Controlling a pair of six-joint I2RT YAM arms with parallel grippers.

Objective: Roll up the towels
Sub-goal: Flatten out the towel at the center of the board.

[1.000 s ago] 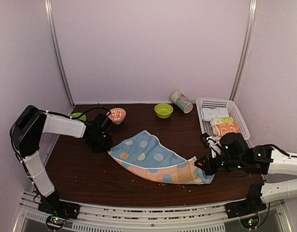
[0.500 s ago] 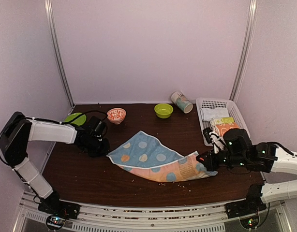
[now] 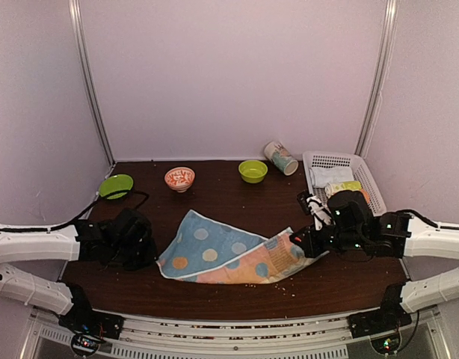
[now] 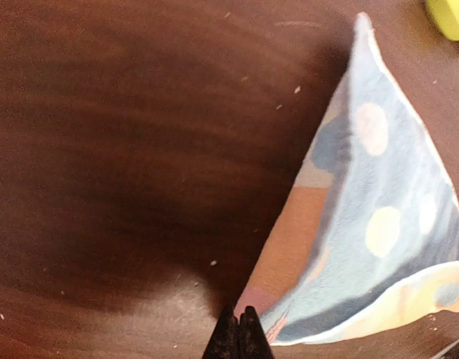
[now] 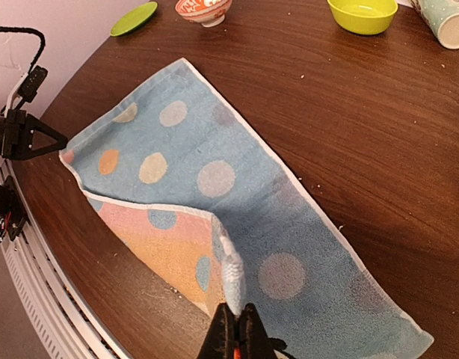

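Note:
A light blue towel [image 3: 214,250] with coloured dots lies across the middle of the table. Its near part is turned over and shows an orange-pink underside [image 5: 166,250]. My left gripper [image 3: 149,258] is shut on the towel's left corner [image 4: 289,284], which is raised a little off the wood; its fingertips [image 4: 241,329] meet at the cloth. My right gripper [image 3: 297,243] is shut on a bunched fold of the towel's right end [image 5: 231,273], held over the blue face.
At the back stand a green plate [image 3: 115,185], an orange patterned bowl [image 3: 179,178], a green bowl [image 3: 253,170] and a tipped cup [image 3: 280,158]. A white basket [image 3: 330,155] at the right holds a pale roll [image 3: 328,176] and a yellow-green roll [image 3: 343,187].
The left gripper closed on the towel's corner and drew back toward the near edge. The right gripper carried its end leftward. The towel slid nearer and folded more.

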